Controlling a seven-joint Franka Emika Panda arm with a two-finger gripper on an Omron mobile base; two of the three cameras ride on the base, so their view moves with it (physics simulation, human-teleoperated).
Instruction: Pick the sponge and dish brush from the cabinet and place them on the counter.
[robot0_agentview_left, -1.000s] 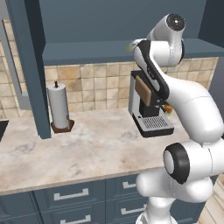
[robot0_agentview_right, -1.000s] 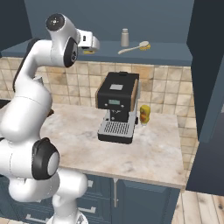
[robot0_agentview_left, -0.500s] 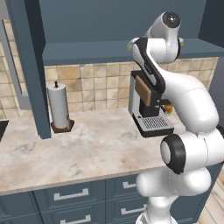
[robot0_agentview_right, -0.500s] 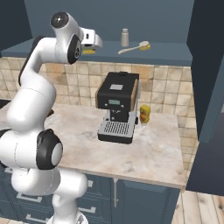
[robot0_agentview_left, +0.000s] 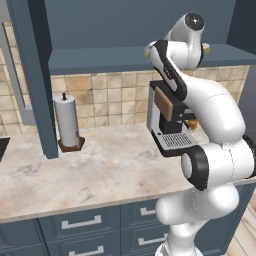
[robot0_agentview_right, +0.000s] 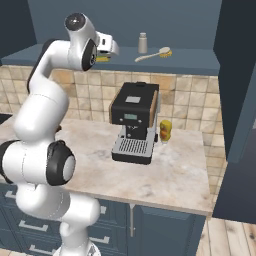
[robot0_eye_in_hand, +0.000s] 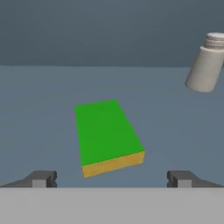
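Sponge (robot0_eye_in_hand: 107, 134) lies on cabinet shelf (robot0_eye_in_hand: 39, 113) just ahead of gripper (robot0_eye_in_hand: 111, 178), between its fingertips' lines; shaker (robot0_eye_in_hand: 205, 63) farther ahead, right.

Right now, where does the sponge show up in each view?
Hand view: sponge centre, flat on the cabinet shelf, ahead of the open tool.
Right base view: green-yellow sliver under the tool, upper left.
Left base view: yellowish speck beside the wrist, upper right; too small to confirm.
Shared landmark: grey shaker, right of the sponge.
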